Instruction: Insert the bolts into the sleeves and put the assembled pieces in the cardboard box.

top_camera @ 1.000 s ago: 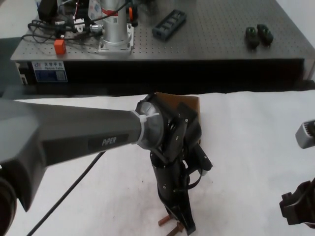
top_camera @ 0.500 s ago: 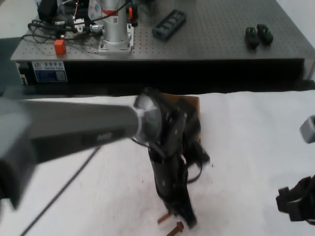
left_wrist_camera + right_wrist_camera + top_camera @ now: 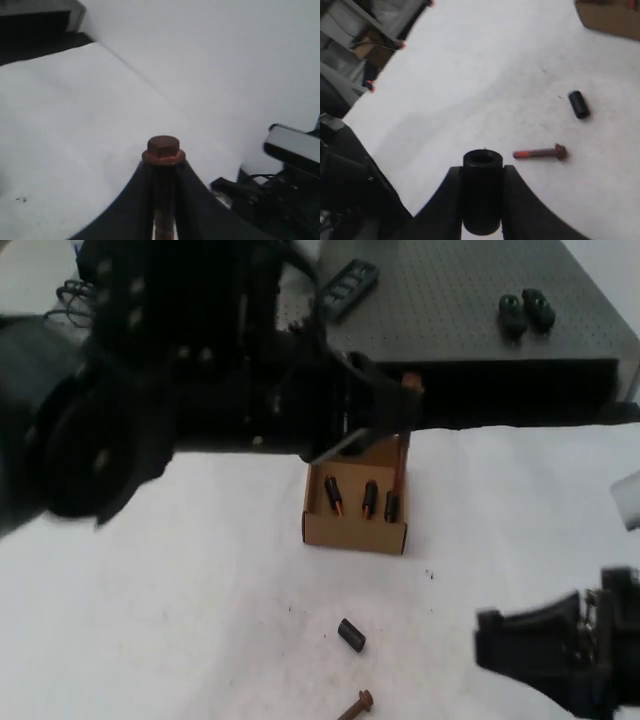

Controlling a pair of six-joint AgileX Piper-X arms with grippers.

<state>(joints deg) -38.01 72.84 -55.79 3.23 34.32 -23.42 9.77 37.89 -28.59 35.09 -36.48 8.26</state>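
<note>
While a bolt point(image 3: 163, 150) is clamped in the left hand point(image 3: 163, 172), head outward, high over the far edge of the cardboard box point(image 3: 355, 530), a sleeve point(image 3: 481, 195) is gripped in the right hand point(image 3: 481, 172), bore open, low at the near right of the desk point(image 3: 200, 590). The two are held well apart, and shank and bore are judged not yet aligned. Counted: three assembled pieces point(image 3: 369, 498) in the box; one loose sleeve point(image 3: 350, 634) and one loose bolt point(image 3: 356, 706) on the desk, nearer the right hand.
</note>
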